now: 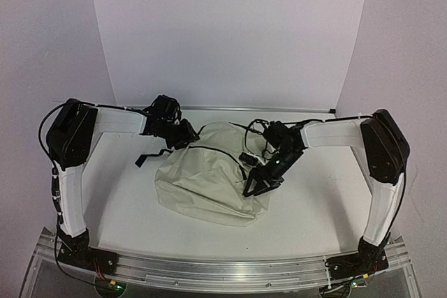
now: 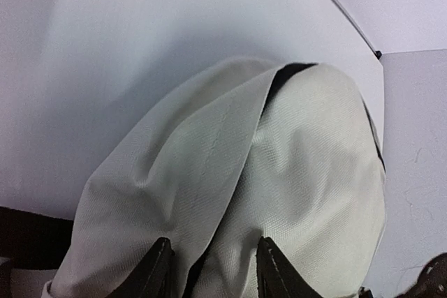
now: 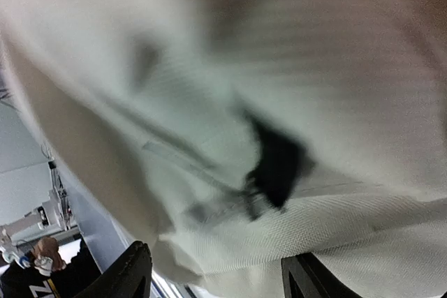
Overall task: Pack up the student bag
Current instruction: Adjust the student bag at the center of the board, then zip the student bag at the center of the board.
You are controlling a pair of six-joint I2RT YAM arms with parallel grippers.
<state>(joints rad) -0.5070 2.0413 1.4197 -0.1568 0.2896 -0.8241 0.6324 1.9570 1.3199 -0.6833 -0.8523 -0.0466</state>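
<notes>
Fabric shows large in both wrist views, since each arm is down at the student bag (image 1: pixel 209 183), which lies slumped in the middle of the white surface (image 1: pixel 126 193), with a thin black zipper line (image 1: pixel 225 153) curving over its top. A black strap (image 1: pixel 150 157) trails from its far left corner onto the surface. The left tool (image 1: pixel 188 137) is at that far left corner. In its own view, its two dark fingers (image 2: pixel 157 270) stand partly apart astride a raised fold (image 2: pixel 223 151) of the cream cloth, which runs away from them to a dark slit (image 2: pixel 290 71). Whether they pinch the fold I cannot tell. The right tool (image 1: pixel 260 183) is at the bag's right side, angled down toward the near edge. Its view is blurred, but its fingers (image 3: pixel 129 270) show wide apart at the bottom, with cloth and a dark smudge (image 3: pixel 276 162) close above them and nothing clamped between them.
</notes>
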